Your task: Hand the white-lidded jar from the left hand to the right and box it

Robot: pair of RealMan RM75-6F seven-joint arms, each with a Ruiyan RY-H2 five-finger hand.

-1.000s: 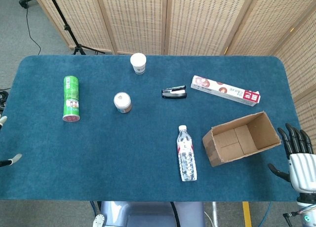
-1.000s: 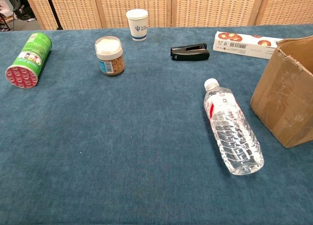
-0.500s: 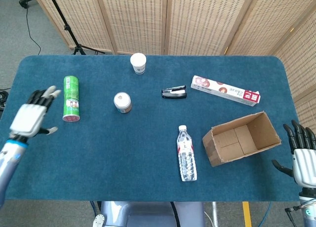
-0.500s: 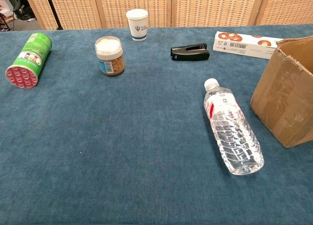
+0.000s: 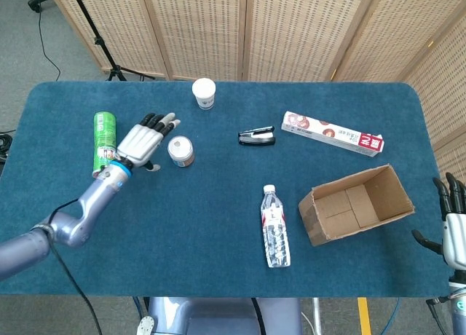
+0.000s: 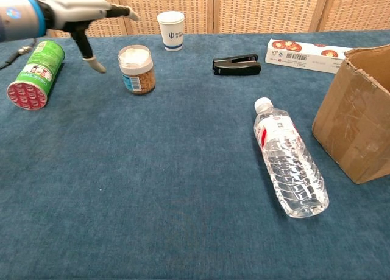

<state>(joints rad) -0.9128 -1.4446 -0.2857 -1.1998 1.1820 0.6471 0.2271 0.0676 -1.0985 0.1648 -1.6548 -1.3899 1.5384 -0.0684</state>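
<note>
This looks like a robot test space set up in some plain room, not a home. A table covered in dark blue felt cloth [image 5: 218, 226] stands on grey carpet [image 5: 22, 44], closed in by folding woven-cane screens [image 5: 291, 29]. A black tripod stand [image 5: 98, 40] and a loose black cable [image 5: 45, 54] sit behind it.

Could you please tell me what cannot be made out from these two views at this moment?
- Right hand: cut off by the head view's right edge; absent from the chest view.
- Cardboard box: its inside is hidden by its near wall in the chest view, and the frame edge crops it.
- White-lidded jar: label too small to read.
- Left hand: contact with the jar is unclear in the head view.
</note>
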